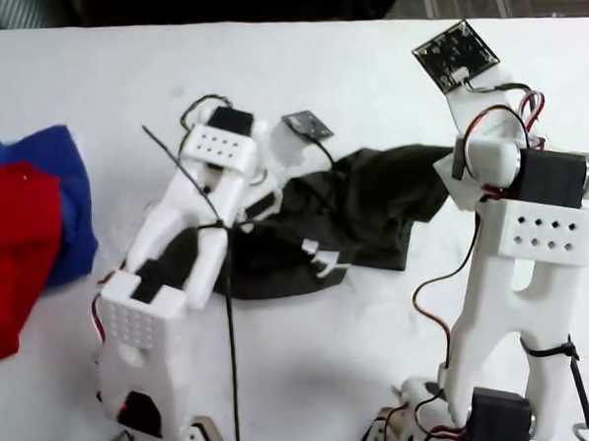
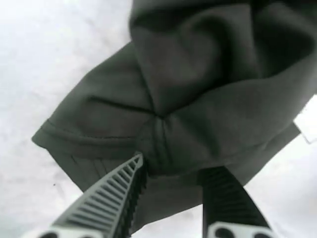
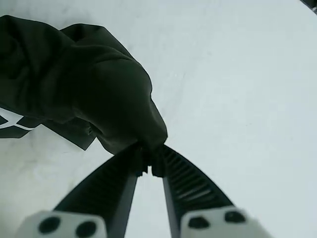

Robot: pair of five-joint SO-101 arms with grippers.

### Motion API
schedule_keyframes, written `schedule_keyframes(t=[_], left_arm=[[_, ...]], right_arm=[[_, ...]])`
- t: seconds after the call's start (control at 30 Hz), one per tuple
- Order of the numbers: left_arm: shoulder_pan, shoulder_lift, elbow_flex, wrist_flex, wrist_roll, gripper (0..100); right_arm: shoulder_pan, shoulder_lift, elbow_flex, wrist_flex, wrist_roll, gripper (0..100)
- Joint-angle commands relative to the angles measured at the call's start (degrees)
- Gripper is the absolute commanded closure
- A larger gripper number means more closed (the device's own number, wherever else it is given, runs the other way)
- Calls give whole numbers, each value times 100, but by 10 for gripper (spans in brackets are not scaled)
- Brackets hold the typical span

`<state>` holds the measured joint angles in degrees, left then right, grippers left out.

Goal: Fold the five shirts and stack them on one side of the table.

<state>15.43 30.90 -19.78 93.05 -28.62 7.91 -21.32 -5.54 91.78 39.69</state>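
Note:
A black shirt (image 1: 354, 217) lies crumpled in the middle of the white table (image 1: 316, 71), between the two arms. My left gripper (image 1: 269, 202) is at the shirt's left end. In the left wrist view its jaws (image 2: 176, 166) are open over a thick gathered fold of the black shirt (image 2: 198, 74). My right gripper (image 1: 450, 168) is at the shirt's right end. There its fingertips (image 3: 151, 166) nearly meet, pinching a bunched corner of the black shirt (image 3: 74, 84).
A red shirt (image 1: 14, 245) lies on top of a blue shirt (image 1: 61, 193) at the table's left edge. Bare table stretches behind the arms and in front of the black shirt. Both arm bases stand at the near edge.

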Motion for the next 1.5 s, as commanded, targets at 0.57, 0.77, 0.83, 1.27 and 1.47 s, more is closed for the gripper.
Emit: schedule_keyframes(t=[0.57,0.77,0.83,1.27,1.47], left_arm=[[435,-66,-176,-132,9,977],[40,-716,-1081,774,105,978],[-312,-1112,-1547,888,448,978],[-1851,-3433,-3516,765,905,979],[-2070,-3916,-4501,308,255,979]], right_arm=[[57,-171,-70,-92,-44,980],[163,-180,-756,-57,-35,980],[215,-136,-1257,-57,-44,980],[242,-127,-4070,-1147,-53,980],[251,-127,-4651,-2220,-53,980]])
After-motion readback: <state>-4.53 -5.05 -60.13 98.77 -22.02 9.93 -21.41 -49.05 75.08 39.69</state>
